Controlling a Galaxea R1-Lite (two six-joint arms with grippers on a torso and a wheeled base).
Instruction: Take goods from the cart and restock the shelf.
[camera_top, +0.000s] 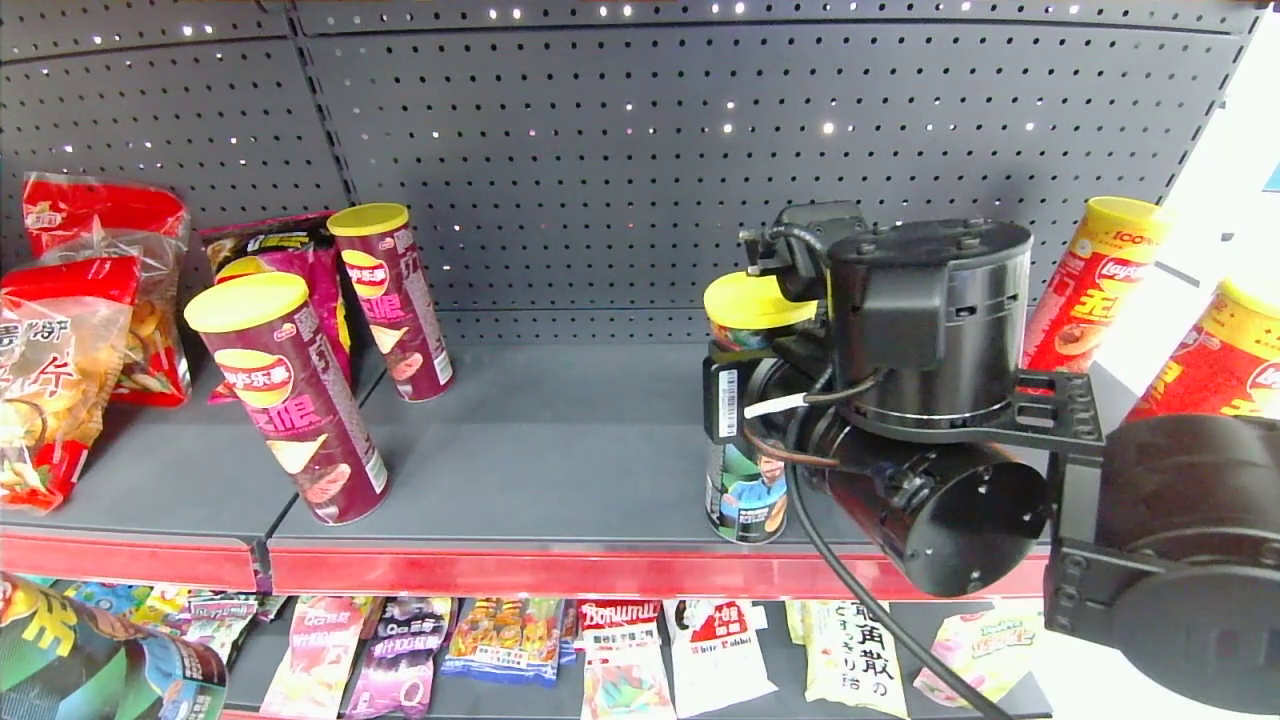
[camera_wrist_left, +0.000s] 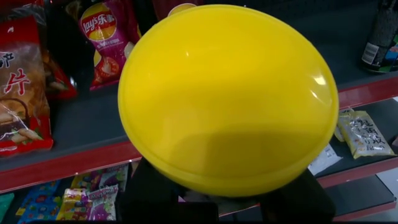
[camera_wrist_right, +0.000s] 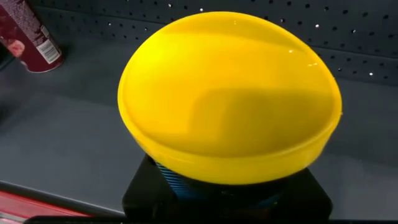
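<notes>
**Head view:** right gripper is at the upper shelf, pinching a dark can. One finger lies flat on the can's side. The can is upright under a yellow lid, with its base on the deck near the red front lip.
- Well off to the gripper's left are the near maroon can and the far maroon can, with red snack bags past them.
- To the gripper's right, behind the arm, are two red cans.
- Below the gripper, flat snack packets lie on the lower shelf.

**Right wrist view:** the yellow lid sits right over the gripper, with a strip of bluish can wall showing under its rim. There is grey deck all round and pegboard beyond. The base of a maroon can stands farther off on the same deck, well apart from the held can.

**Left wrist view:** left gripper has a second yellow lid directly over it, and the can body is hidden. This gripper is clamped on the can. Beyond it:
- the shelf's red lip
- a red bag and a pink chip bag on the deck above the lip
- packets on the level below the lip
</notes>
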